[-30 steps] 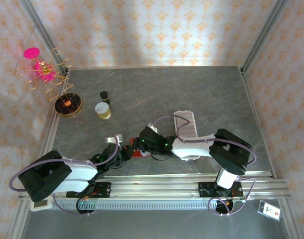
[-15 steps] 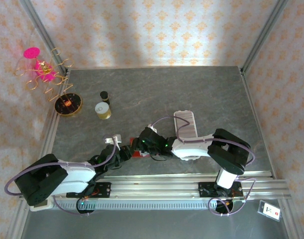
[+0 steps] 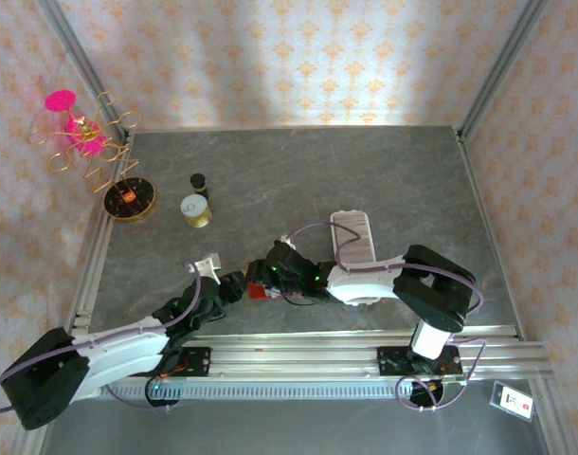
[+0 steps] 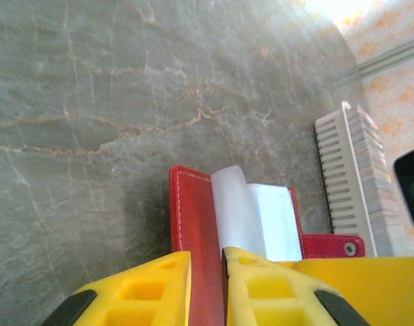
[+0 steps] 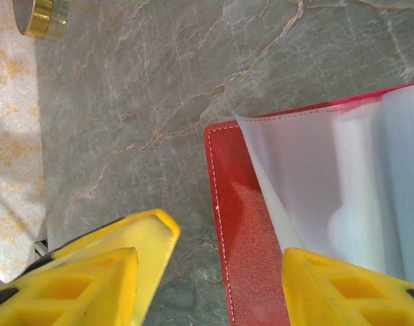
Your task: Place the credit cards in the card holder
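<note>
A: What is seen on the grey marbled worktop (image 3: 298, 180)?
B: The card holder (image 4: 193, 224) is laid open near the 6 o'clock edge, its clear sleeves (image 5: 315, 183) curled upward.
A: How are the grippers set?
B: The right gripper (image 5: 227, 241) is spread wide, with the holder lying between its fingers. The left gripper (image 4: 207, 261) is held just over the holder at its 9 o'clock side, barely parted; whether anything is pinched cannot be told.

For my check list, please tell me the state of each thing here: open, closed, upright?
card holder: open, lying flat, strap unsnapped.
left pincer: narrow gap, over the holder's red cover; grip unclear.
right pincer: open, astride the holder's edge.
gold jar: upright.
</note>
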`<action>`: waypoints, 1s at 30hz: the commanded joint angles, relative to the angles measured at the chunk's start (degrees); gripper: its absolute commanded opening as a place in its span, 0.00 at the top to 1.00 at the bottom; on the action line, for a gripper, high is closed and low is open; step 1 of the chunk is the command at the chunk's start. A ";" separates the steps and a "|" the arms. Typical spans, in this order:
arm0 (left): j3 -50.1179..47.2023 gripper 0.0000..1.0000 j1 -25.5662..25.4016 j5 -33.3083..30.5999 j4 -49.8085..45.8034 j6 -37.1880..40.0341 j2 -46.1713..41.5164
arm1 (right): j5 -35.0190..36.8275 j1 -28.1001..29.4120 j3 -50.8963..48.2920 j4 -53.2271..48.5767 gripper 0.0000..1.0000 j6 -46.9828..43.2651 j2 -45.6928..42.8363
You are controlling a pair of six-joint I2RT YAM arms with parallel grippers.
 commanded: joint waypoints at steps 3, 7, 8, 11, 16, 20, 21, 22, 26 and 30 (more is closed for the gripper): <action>-1.86 0.84 -0.43 -6.72 -11.69 -0.41 -8.40 | -1.40 0.38 -0.59 2.62 0.43 1.39 2.22; -1.65 0.85 -0.40 -8.57 -16.93 -0.75 -13.64 | -2.55 0.43 -0.33 5.13 0.43 1.55 2.54; -1.55 0.86 -0.41 -8.91 -18.26 -0.84 -14.83 | -2.62 0.42 -0.24 5.55 0.43 1.53 2.49; -1.10 0.86 -0.35 -10.24 -21.67 -1.35 -17.26 | -2.73 0.42 -0.06 6.42 0.42 1.44 2.22; -0.47 0.86 -0.43 -10.47 -23.78 -1.72 -19.21 | -4.01 0.43 1.05 7.47 0.41 1.26 3.47; 0.89 0.85 -0.41 -10.81 -25.84 -1.76 -20.28 | -5.54 0.39 2.91 8.54 0.41 0.43 4.96; 1.15 0.85 -0.39 -10.67 -26.10 -1.80 -20.60 | -5.86 0.43 3.62 8.76 0.41 0.17 5.28; 1.26 0.84 -0.43 -10.32 -26.17 -2.04 -20.93 | -6.26 0.39 4.24 8.88 0.41 -0.16 5.60; 2.00 0.82 -0.39 -9.71 -27.41 -2.78 -22.86 | -7.07 0.39 7.41 8.58 0.40 -1.49 6.57; 2.41 0.79 -0.43 -10.87 -29.83 -3.40 -25.49 | -6.77 0.43 10.72 7.29 0.38 -4.28 6.90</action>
